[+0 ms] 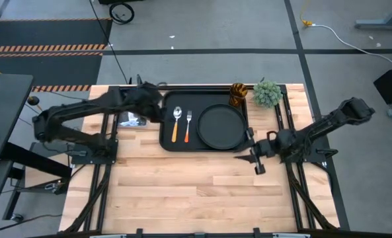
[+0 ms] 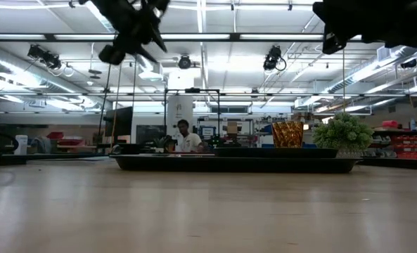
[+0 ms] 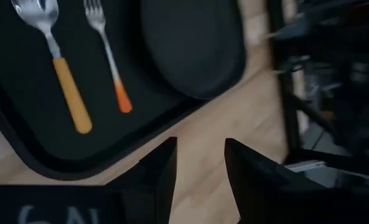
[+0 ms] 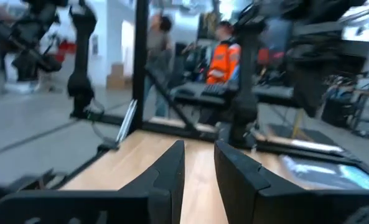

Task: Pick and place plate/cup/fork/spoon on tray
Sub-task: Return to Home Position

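Note:
The black tray [image 1: 168, 142] lies at the table's far middle. On it lie the spoon [image 1: 176, 123] with a yellow-orange handle, the fork [image 1: 188, 125] with a red-orange handle, and the round black plate [image 1: 221, 126]. The amber cup [image 1: 238, 94] stands upright in the tray's far right corner. My left gripper [image 1: 159, 109] hangs open and empty above the tray's left part. Its wrist view shows the spoon [image 3: 60, 68], the fork [image 3: 106, 56] and the plate [image 3: 193, 43]. My right gripper [image 1: 254, 160] is open and empty, above the table just off the tray's near right corner.
A small green plant [image 1: 267, 93] stands at the far right beside the cup. A blue-white picture card [image 1: 131, 120] lies left of the tray under my left arm. Bare wood stretches from the tray to the table's near edge [image 1: 196, 198]. People show in the room beyond the table [image 4: 224, 46].

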Controlling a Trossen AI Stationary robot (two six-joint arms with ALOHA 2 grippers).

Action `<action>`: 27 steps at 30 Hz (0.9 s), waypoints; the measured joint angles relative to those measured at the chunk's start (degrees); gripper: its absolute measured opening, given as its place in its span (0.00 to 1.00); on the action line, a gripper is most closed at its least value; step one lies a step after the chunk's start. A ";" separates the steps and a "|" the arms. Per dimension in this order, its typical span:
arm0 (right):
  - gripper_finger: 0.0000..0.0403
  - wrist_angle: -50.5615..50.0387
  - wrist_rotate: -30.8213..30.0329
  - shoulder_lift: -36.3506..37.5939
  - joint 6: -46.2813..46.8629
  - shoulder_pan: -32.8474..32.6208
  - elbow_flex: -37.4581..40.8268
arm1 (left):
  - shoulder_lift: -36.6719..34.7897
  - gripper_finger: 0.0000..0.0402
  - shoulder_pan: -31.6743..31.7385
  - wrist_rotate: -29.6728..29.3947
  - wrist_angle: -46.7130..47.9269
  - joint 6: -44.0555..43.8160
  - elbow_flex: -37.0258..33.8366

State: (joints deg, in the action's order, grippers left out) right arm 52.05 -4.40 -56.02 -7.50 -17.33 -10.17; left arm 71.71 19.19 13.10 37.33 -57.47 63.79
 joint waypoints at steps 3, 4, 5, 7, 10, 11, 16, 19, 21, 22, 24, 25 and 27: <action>0.23 2.92 0.43 1.52 1.42 1.83 1.41 | -4.15 0.35 0.20 -0.70 0.63 2.13 0.06; 0.23 2.98 1.58 2.13 1.71 2.54 1.92 | -5.27 0.35 0.14 -1.64 1.62 3.03 0.02; 0.23 2.87 3.58 2.45 1.96 3.25 2.10 | -6.26 0.35 -0.33 -3.09 1.74 4.23 0.04; 0.22 2.99 8.10 3.03 3.02 4.84 2.73 | -8.17 0.35 -1.11 -6.38 3.94 6.52 0.04; 0.19 3.02 13.35 3.00 4.91 7.31 3.97 | -9.62 0.35 -2.86 -12.40 6.25 11.61 0.03; 0.18 3.11 14.30 2.96 5.46 8.16 4.57 | -9.73 0.35 -3.34 -14.07 6.77 13.48 0.00; 0.13 8.47 16.90 3.38 8.42 12.62 9.81 | -9.64 0.33 -6.05 -15.51 6.19 20.63 -0.01; 0.09 8.38 20.77 3.92 10.44 14.98 9.85 | -9.65 0.29 -7.03 -16.37 5.84 23.17 -0.04; 0.07 8.87 23.20 3.95 10.57 15.90 9.85 | -10.43 0.24 -7.13 -17.38 4.96 24.55 -0.05; 0.06 9.03 23.82 3.98 10.58 16.27 9.84 | -10.83 0.22 -7.07 -17.88 4.44 25.47 -0.06; 0.05 9.18 24.00 4.14 10.57 16.82 9.83 | -11.63 0.17 -7.04 -18.37 1.46 28.16 -0.04; 0.04 9.47 23.84 4.15 10.55 17.03 9.84 | -12.03 0.14 -6.86 -18.65 0.37 30.00 -0.09; 0.03 9.30 22.33 4.19 10.51 17.49 9.83 | -12.47 0.10 -6.83 -18.91 -5.10 35.01 -0.07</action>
State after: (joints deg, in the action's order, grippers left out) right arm 61.35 17.92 -51.83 3.01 0.15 -0.34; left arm 59.23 12.36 -5.81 32.23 -22.46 63.72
